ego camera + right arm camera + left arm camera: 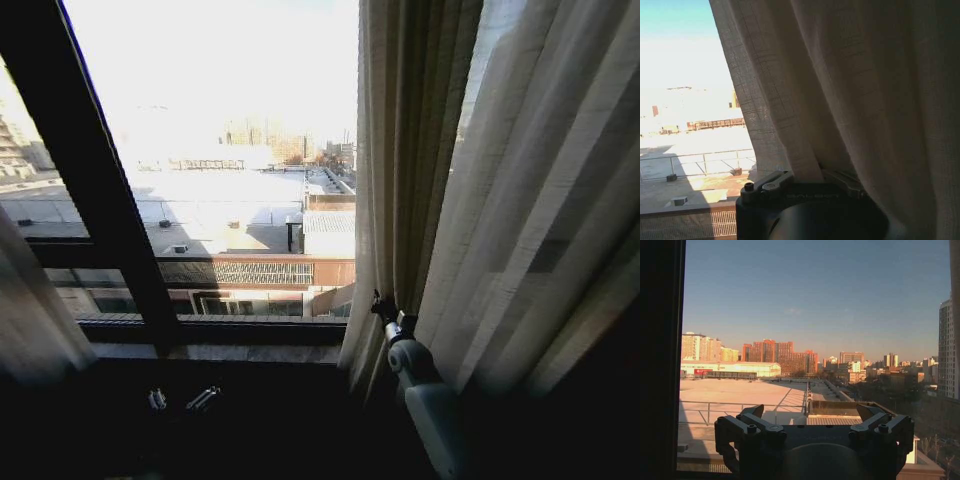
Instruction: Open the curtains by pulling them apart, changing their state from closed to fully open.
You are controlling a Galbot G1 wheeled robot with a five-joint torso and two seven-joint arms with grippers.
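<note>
Sheer white pleated curtains (520,200), parted

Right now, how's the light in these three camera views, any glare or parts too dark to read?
Head view: the sky glares to white behind the right curtain, and the sill where the left end effector sits is near black. Left wrist view: evenly lit blue sky, the window frame a black silhouette. Right wrist view: washed-out rooftops, fabric backlit over the right end effector.

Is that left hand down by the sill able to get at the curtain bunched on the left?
Probably yes: the left hand sits open and low, with nothing visible between it and the left curtain.
</note>
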